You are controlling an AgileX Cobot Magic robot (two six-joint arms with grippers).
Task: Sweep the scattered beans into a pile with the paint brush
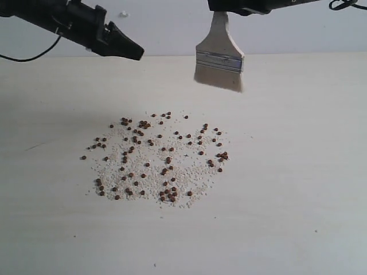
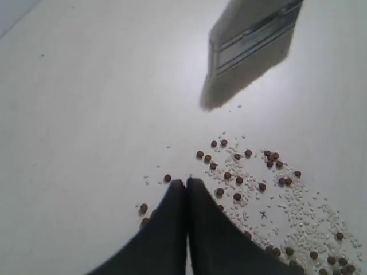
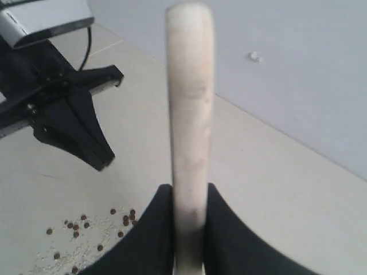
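Observation:
Dozens of small reddish-brown beans [image 1: 155, 154] lie scattered among off-white grains in the middle of the pale table; no heaped pile shows. The paint brush [image 1: 221, 57] hangs bristles-down above the table behind the beans, clear of the surface. My right gripper [image 3: 189, 192] is shut on its pale wooden handle [image 3: 189, 114]; in the exterior view that gripper is mostly cut off by the top edge. My left gripper [image 1: 137, 53] is shut and empty, hovering at the back left of the spread. Its fingertips [image 2: 186, 183] show over the edge of the beans [image 2: 241, 172], with the brush [image 2: 252, 46] beyond.
The table [image 1: 298, 200] is a plain light surface with a pale wall behind it. A black cable [image 1: 34, 54] trails from the left arm at the far left. Off-white grains [image 1: 189, 177] are mixed through the bean patch.

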